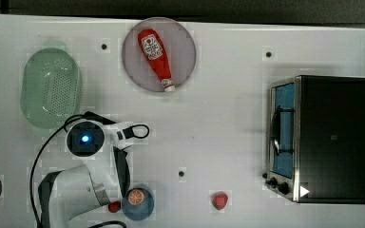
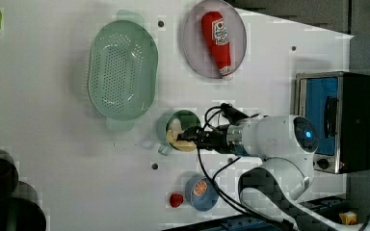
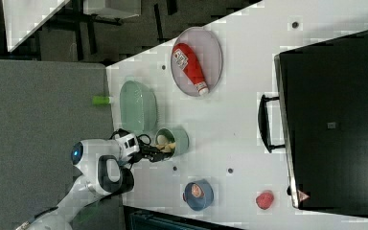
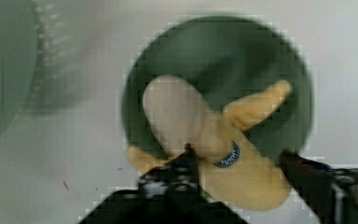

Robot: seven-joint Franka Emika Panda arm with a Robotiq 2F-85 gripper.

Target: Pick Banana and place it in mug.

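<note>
— So where's the banana (image 4: pixel 214 140) at?

— In the mug (image 4: pixel 256 60), mostly. In the wrist view its pale peeled end and 1 yellow peel flap lie inside the dark green cup, while the thicker yellow end with a blue sticker band hangs over the rim. In the left view it shows as a cream and yellow piece at the mug's mouth, on the rim side nearest the arm.

— And the gripper (image 4: pixel 237 175)?

— Right at that overhanging end. The 2 black fingers (image 4: pixel 177 175) stand on either side of the banana's yellow end in the wrist view, 1 tip touching its edge, the other a little apart from it. I read the jaws as spread rather than clamped on it.

— Where does the mug sit?

— On the white table (image 1: pixel 228 118), just below the pale green perforated basket (image 2: pixel 123 70) in the left view, with the dark blue cup (image 2: pixel 201 191) holding an orange disc further down. A ketchup bottle (image 1: pixel 156 59) lies on a round plate (image 1: pixel 183 57), well apart. In the top view's right stands a toaster oven (image 1: pixel 330 137), with a small red lump (image 1: pixel 219 200) near it.
</note>
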